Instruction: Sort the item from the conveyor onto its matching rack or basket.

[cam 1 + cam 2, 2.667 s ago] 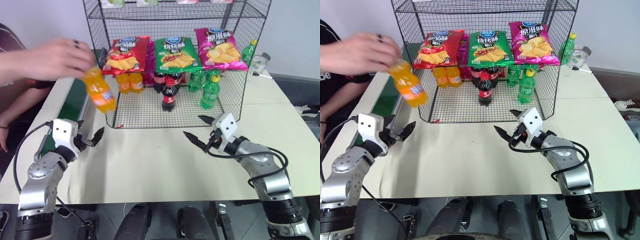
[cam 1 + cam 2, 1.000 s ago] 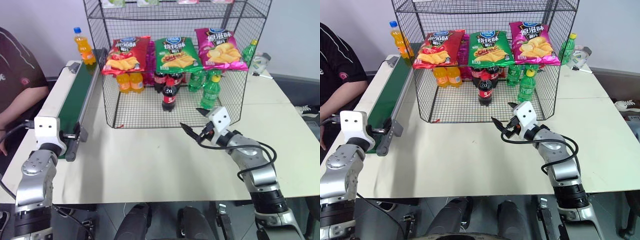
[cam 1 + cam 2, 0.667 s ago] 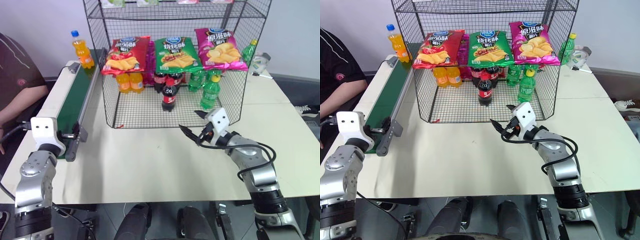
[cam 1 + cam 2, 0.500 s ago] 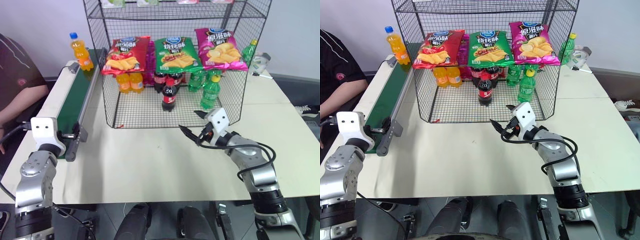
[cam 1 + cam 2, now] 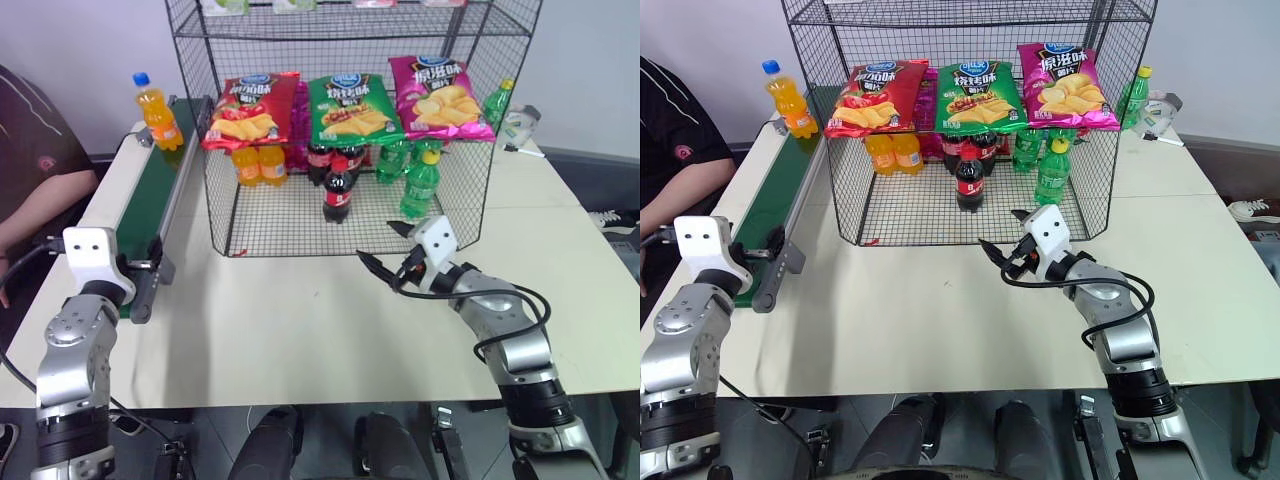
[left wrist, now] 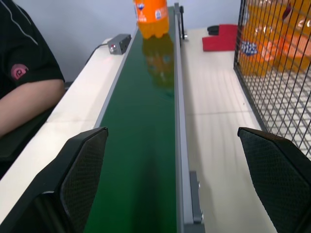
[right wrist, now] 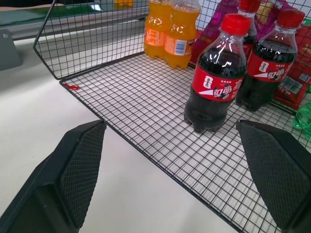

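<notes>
Two grippers wait, jaws wide, nothing held. Left gripper sits at the conveyor's near end, aimed up the belt; orange soda bottle stands upright at the far end, well ahead. Right gripper hovers before the rack. Waiting step, likely; next: grasp the bottle once within reach.

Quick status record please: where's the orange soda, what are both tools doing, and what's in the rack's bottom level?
item: orange soda bottle upright at far end of conveyor
left tool: open, at conveyor's near end, holding nothing
right tool: open, holding nothing, facing rack
rack floor: orange bottles, cola bottles, green bottles
</notes>
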{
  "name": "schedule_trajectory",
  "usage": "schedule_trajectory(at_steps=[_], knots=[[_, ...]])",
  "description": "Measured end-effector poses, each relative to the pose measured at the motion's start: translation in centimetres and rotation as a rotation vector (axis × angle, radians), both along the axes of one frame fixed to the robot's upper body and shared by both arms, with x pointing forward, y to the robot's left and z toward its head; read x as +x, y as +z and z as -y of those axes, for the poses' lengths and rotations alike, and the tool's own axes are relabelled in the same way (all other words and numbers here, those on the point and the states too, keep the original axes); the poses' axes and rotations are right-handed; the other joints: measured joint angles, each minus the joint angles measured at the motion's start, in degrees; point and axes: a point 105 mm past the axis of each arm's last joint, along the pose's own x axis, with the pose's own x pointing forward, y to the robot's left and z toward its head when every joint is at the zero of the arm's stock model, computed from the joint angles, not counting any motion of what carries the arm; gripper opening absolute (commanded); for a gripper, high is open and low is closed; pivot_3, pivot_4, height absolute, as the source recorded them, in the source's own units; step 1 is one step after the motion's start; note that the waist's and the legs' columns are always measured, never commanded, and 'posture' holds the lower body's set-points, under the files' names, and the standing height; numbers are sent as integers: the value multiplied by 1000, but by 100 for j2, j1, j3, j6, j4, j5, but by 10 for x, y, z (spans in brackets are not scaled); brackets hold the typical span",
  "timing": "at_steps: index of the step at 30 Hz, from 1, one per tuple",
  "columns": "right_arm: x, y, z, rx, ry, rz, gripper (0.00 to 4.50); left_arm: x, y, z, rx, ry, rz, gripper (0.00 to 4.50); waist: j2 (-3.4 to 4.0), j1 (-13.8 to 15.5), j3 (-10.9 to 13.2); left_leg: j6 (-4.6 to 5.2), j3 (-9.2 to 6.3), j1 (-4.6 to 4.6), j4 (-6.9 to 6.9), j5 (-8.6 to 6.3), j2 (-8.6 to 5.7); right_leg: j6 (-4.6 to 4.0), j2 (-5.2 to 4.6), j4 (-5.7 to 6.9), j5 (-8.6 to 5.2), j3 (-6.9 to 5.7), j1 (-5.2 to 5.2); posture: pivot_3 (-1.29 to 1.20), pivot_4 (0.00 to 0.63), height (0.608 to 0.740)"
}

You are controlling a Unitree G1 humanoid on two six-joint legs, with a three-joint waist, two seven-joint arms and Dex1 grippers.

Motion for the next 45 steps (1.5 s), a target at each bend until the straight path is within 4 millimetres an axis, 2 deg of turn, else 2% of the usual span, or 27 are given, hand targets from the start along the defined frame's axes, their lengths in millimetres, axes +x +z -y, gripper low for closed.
schedule_trajectory(at_steps=[8, 22, 39, 45], knots=[[0, 0, -1, 6, 5, 1, 4500, 0, 0, 0, 0, 2, 2, 4462, 0, 0, 0, 0, 0, 0, 0, 0, 0, 0, 0, 0, 0, 0, 0, 0, 150, 740], [-10, -2, -19, 32, 74, -5, 4500, 1, 1, -5, -7, 55, 42, 4462, 0, 1, 0, 0, 0, 0, 1, 0, 0, 1, 0, 1, 1, 0, 0, 0, 150, 740], [-10, -3, -19, 28, 70, -2, 4500, 6, 0, -9, -24, 73, 40, 4462, 0, 0, 0, 0, 0, 0, 1, 0, 0, 2, 1, 1, 1, -2, -1, 0, 150, 740], [-8, 4, -21, 29, 77, 25, 4500, 6, -1, -11, -24, 80, 40, 4462, 0, -1, 0, 0, 0, 0, 1, 0, 0, 2, 1, 2, 1, -2, -1, 0, 150, 740]])
